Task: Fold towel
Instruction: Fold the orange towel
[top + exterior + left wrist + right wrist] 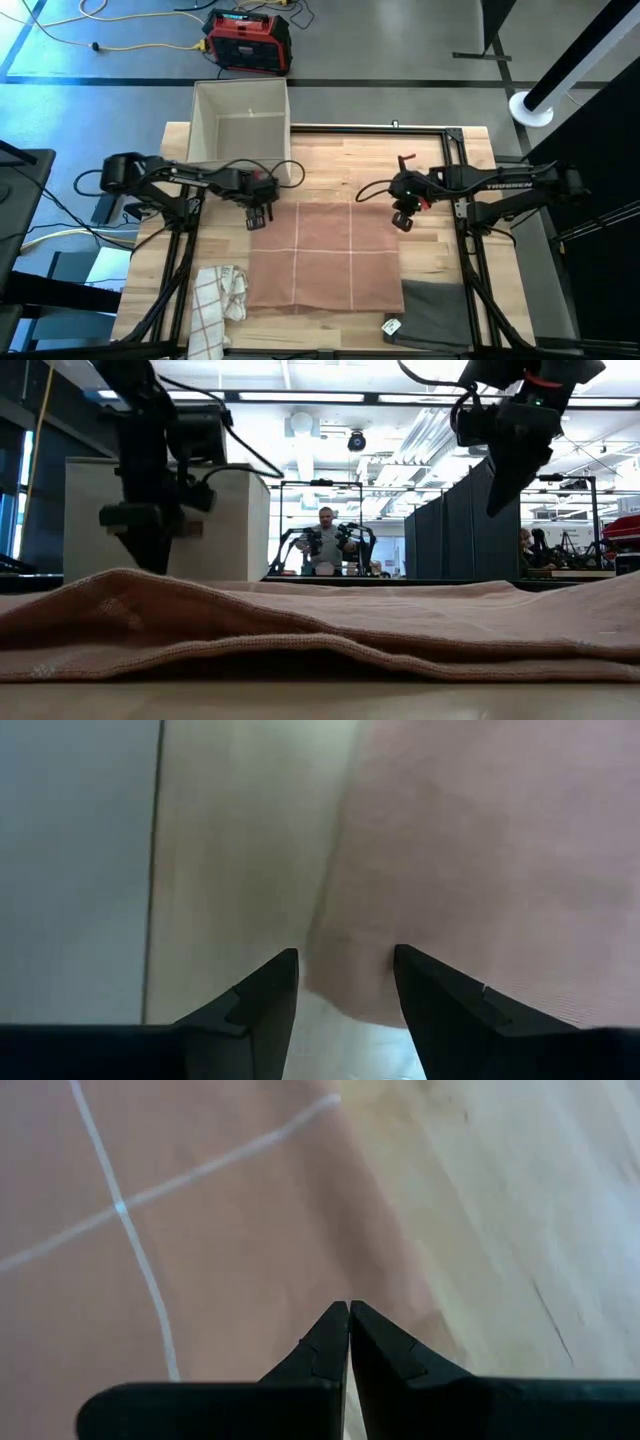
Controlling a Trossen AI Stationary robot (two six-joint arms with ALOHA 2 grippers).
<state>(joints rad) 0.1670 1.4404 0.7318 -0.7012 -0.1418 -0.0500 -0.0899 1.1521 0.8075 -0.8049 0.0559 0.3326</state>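
High view: pink towel (pixel 322 255) with pale grid lines, spread flat at the centre of the wooden counter (pixel 440 170). Left gripper (pixel 258 216) at the towel's far left corner, fingers (pixel 262 1005) apart, straddling the corner's edge. Right gripper (pixel 402 220) above the far right corner, fingers together, holding nothing. White bin (pixel 240 122) at the counter's far edge; checked cloth (pixel 218 296) and grey cloth (pixel 436 312) at the near corners.
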